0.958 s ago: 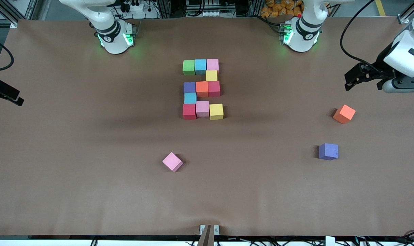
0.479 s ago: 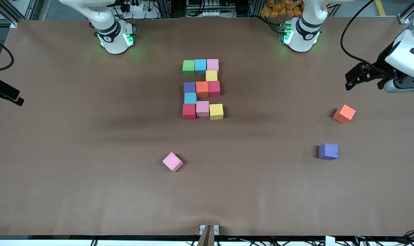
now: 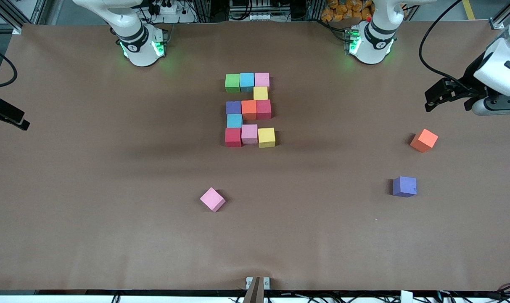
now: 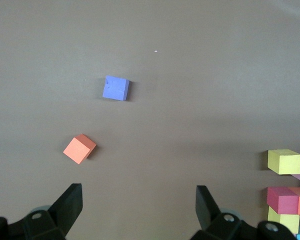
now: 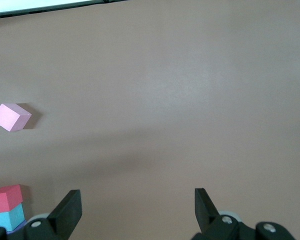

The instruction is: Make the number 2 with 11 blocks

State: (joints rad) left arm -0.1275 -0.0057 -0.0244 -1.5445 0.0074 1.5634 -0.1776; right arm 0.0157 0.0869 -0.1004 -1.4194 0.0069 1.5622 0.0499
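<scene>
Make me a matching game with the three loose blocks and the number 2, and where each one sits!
Things:
1. loose pink block
2. loose orange block
3. loose purple block
4. number 2

Places:
A. mid-table, between the arms' bases
B. under the left gripper
C. nearer the front camera than the 2
D. nearer the front camera than the orange block

Pairs: 1-C, 2-B, 3-D, 4-A

You see matte foam blocks with soft, dull faces, a brown paper-like table cover, smooth and matt, glossy white plastic arm shells, matt black plastic fingers on the left gripper
</scene>
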